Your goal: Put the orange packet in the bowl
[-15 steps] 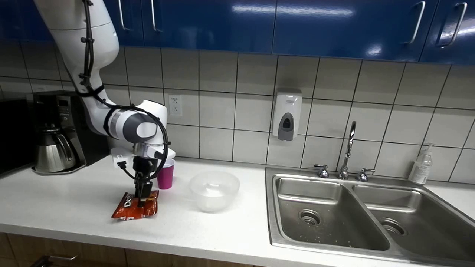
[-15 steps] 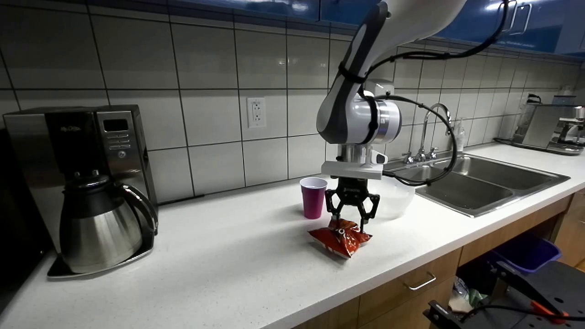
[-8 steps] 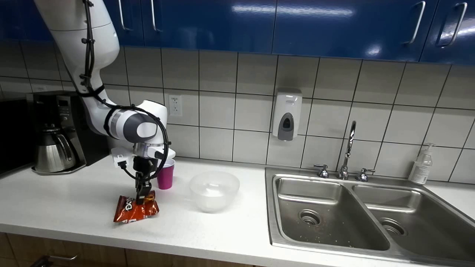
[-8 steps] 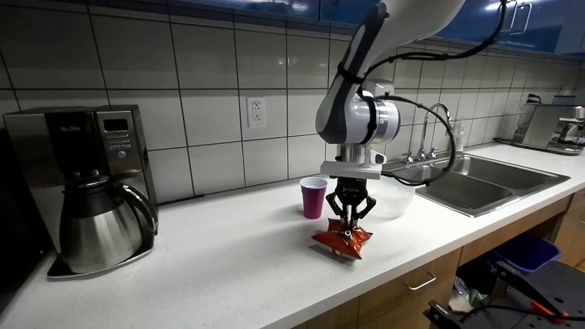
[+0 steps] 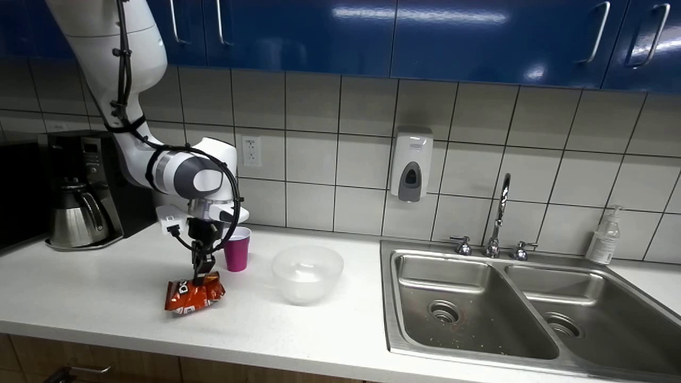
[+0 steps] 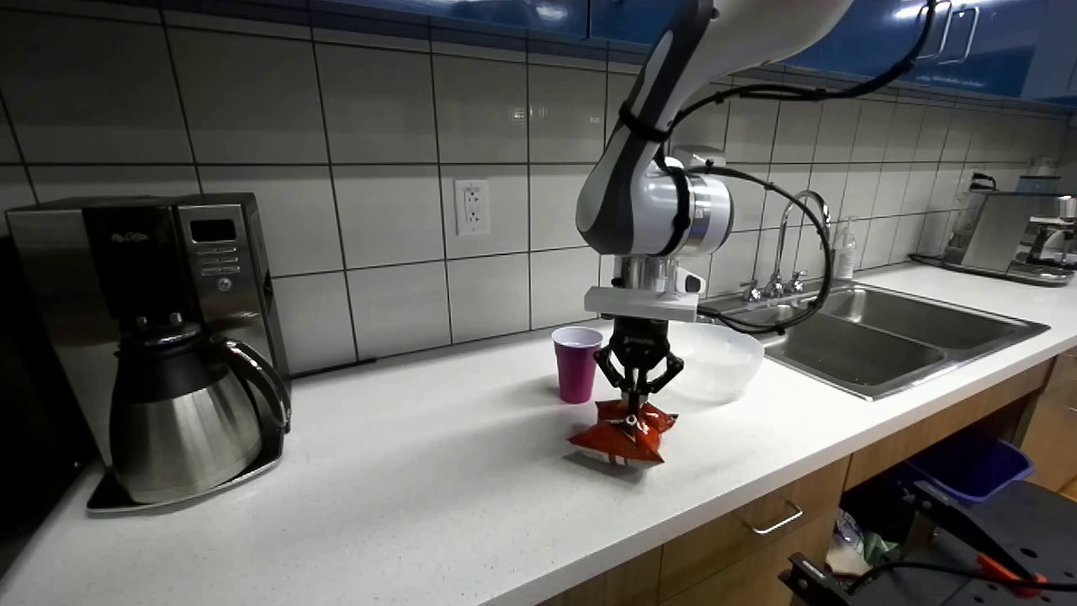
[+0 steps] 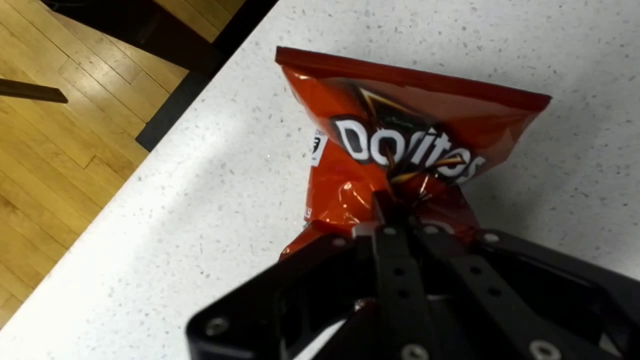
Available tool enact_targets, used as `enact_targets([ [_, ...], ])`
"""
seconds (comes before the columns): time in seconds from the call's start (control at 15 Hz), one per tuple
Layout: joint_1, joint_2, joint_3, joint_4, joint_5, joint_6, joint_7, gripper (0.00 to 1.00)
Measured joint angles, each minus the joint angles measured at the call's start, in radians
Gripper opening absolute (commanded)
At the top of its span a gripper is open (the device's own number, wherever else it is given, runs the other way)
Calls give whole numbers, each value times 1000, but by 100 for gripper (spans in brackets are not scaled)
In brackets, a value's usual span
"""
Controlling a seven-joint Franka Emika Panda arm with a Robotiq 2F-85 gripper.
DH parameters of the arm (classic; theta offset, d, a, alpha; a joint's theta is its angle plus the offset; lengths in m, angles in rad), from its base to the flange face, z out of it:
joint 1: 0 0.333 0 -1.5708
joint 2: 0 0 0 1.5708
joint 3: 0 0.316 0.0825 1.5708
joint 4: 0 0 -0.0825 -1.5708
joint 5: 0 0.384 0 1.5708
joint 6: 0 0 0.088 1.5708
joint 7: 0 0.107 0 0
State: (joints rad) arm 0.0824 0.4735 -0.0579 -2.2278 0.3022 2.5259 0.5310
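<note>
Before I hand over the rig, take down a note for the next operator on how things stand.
Gripper: shut on the orange packet, pinching it near its middle.
Bowl: upright on the counter, apart from the packet.
Done: packet gripped; whether it is fully off the counter, I can't tell.
Left: carry it over the bowl, lower it in, release.

Glossy packet (image 7: 410, 135), smooth plastic bowl (image 5: 307, 274)

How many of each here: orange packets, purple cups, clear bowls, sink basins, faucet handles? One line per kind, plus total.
Orange packet: 1
Purple cup: 1
Clear bowl: 1
Sink basins: 2
Faucet handles: 2
Total: 7
</note>
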Motion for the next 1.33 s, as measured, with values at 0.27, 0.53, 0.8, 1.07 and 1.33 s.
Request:
enact_targets([
  [0.27,0,-98,15,-9,0,-2,-11,0],
  [0.53,0,-186,20,-26,0,-11,-19,0],
  [0.8,-12,-239,19,-51,1,-13,-26,0],
  [1.07,-41,-261,4,-68,1,-14,-27,0],
  [1.33,-79,-264,-23,-72,1,-14,-28,0],
])
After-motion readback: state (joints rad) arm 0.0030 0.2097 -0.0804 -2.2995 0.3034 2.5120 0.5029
